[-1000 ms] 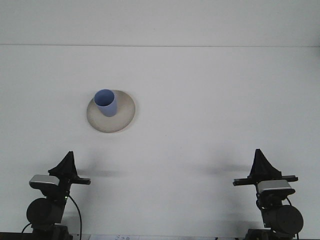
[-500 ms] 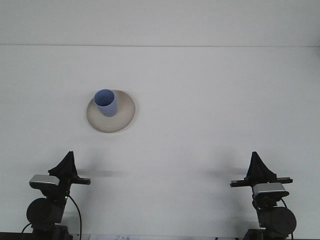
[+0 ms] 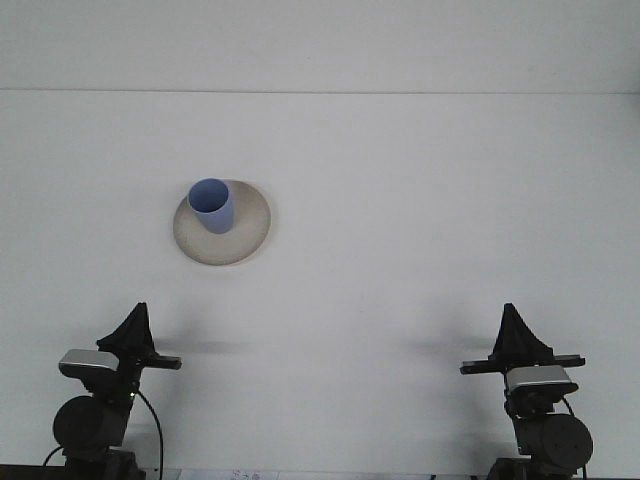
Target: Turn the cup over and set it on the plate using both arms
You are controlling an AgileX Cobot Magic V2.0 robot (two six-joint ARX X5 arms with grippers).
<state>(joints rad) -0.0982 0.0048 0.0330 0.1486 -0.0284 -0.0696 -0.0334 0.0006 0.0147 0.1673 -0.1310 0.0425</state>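
The left tool [image 3: 136,318] sits low at the near left edge of the table [image 3: 420,200], its dark tip pointing up and away from the robot; the fingers look pressed together into a single point, and nothing is held between them. Behind and below it sits the silver-grey camera block of the left wrist, and a black cable hangs from that arm. The right tool [image 3: 513,320] stands in the matching spot at the near right edge, its tip likewise drawn into one narrow point and holding nothing, though from this distance a thin gap between the fingers could not be ruled out on either side. Both tools are clear of everything on the table and well apart from each other. Ahead of the left tool and a little to its right, well away from it, lies a round, pale beige plate [image 3: 250,228]. A blue cup [image 3: 211,205] stands on the plate with its open mouth facing up, set toward the plate's far left part rather than its middle, so that bare plate shows mostly on the right and near sides. From the right tool the cup and plate lie far off to the left and ahead. The table is plain white, and a faint line runs across it near its far edge.
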